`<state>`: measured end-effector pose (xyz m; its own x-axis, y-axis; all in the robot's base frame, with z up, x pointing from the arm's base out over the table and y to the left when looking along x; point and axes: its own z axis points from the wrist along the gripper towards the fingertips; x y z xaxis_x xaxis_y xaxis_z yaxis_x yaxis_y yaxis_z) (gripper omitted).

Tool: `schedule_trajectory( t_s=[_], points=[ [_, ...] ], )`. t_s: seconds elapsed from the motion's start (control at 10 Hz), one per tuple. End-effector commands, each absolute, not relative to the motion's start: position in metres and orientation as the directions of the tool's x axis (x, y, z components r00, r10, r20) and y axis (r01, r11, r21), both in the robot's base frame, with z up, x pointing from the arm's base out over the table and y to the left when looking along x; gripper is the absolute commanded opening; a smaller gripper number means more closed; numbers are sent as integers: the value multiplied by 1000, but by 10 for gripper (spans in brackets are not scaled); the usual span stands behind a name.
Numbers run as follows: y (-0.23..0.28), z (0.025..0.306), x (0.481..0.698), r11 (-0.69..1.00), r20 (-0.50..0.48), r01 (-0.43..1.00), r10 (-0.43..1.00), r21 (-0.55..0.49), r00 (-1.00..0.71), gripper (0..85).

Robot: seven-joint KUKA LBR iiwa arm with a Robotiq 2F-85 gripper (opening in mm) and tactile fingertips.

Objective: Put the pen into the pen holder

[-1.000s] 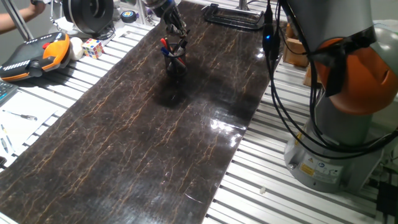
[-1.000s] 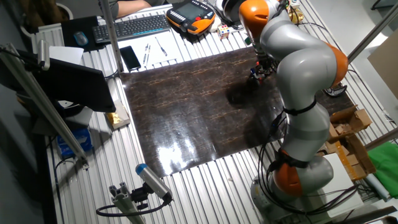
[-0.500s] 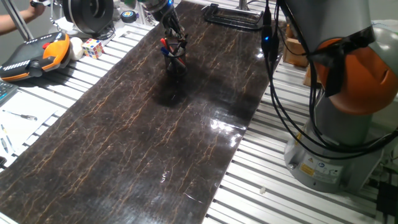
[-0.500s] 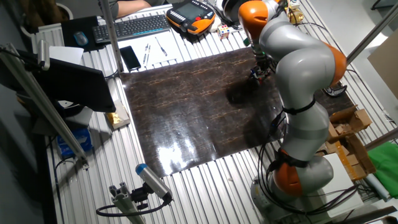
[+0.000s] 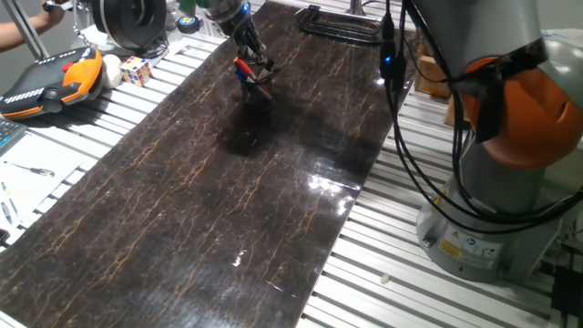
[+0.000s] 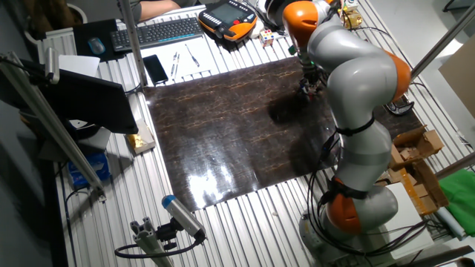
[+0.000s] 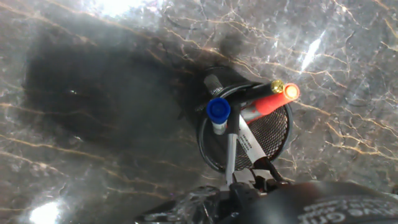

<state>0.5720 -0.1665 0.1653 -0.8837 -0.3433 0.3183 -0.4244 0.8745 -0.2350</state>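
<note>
Hand view looks straight down the fingers into the small round black wire-mesh pen holder point(image 7: 245, 127), standing upright on the dark marbled table top point(image 7: 93, 81). A blue-capped pen point(image 7: 218, 110) and a red pen with a glowing orange end point(image 7: 273, 99) lean against its rim. A thin pen with a pale barrel and black cap point(image 7: 233, 149) runs from the gripper point(image 7: 252, 180) at the bottom edge up into the cup's mouth, its long axis nearly in line with the fingers; this is probably the task's pen, lower end already inside. Whether the fingers clamp it or have let go cannot be told, as they are blurred.

One fixed view shows the gripper point(image 5: 246, 41) directly above the holder point(image 5: 259, 91), red and blue pens sticking out.

Other fixed view has the arm hiding most of the cup point(image 6: 309, 89); nothing more can be read there.
</note>
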Motion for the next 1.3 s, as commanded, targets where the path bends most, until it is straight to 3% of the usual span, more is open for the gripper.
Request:
schedule_trajectory(
  t_s=[0.0,0.4,0.9,1.2],
  points=[
    [-165,167,573,876,315,-424,-346,-229,-884,7],
    [-137,200,575,916,252,-346,-293,-202,-922,7],
    [-41,217,564,971,93,-134,-118,-198,-989,7],
    [16,234,558,985,65,-32,-21,-171,-998,7]
  ],
)
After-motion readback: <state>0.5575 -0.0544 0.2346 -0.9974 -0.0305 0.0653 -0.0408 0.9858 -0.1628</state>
